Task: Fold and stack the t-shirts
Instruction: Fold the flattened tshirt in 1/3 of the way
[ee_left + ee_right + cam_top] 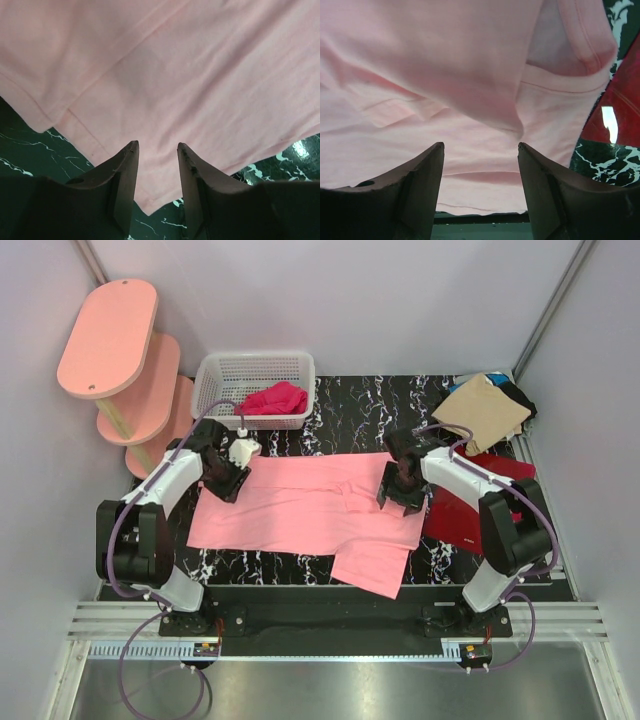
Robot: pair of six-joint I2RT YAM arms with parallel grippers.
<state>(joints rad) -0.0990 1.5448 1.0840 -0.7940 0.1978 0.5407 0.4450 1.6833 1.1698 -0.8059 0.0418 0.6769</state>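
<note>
Salmon-pink t-shirt (300, 505) lies partly folded just on the arms' side of the white basket (215, 375), left gripper (157, 145) narrowly parted, empty, beside the basket, right gripper (480, 145) wider, empty, well right of it.

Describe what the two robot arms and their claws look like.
The left arm and right arm have white link shells between black joints, on black bases. Thin purple cables loop along each one. The left claw and right claw are black, each with two flat, wedge-shaped fingers that taper to narrow tips. No markings are visible.
</note>
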